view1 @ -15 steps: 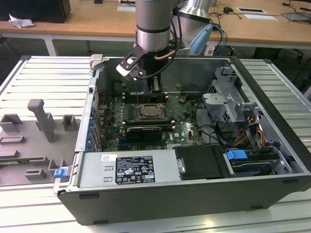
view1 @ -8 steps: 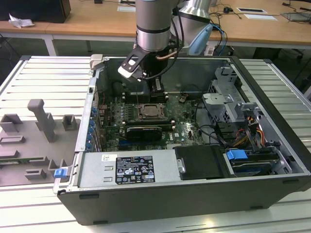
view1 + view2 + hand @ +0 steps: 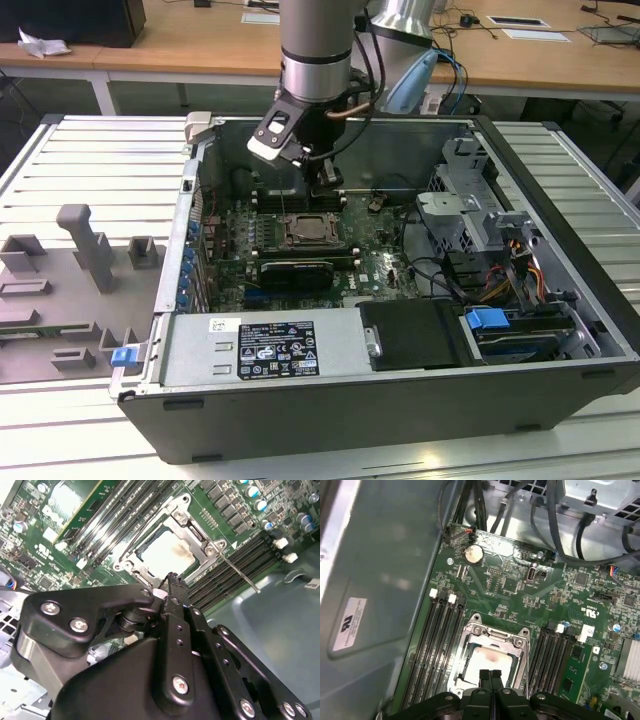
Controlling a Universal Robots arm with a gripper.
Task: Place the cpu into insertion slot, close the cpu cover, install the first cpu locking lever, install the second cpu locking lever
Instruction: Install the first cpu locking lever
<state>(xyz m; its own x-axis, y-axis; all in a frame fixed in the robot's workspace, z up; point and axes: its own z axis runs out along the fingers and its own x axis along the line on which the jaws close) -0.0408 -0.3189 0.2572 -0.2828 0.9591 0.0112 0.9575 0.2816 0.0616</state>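
The pincer (image 3: 490, 675) hangs with its two black fingers pressed together and nothing between them, tips just above the near edge of the cpu (image 3: 489, 658). That pale square chip already sits in the insertion slot (image 3: 308, 231), out on the green board between the banks of long black memory slots (image 3: 437, 645). The cpu cover (image 3: 495, 636) looks to be lying down around it, its silver frame bordering the chip on every side. One thin locking lever (image 3: 241, 573) juts free at a slant across the memory slots, so I'd judge the levers are not yet latched.

The open computer case (image 3: 300, 420) lies on its side on a slatted metal counter (image 3: 90, 150), with grey moulded fixtures (image 3: 85, 240) beside it at the exterior view's left. Wooden desks (image 3: 200, 40) stand behind.
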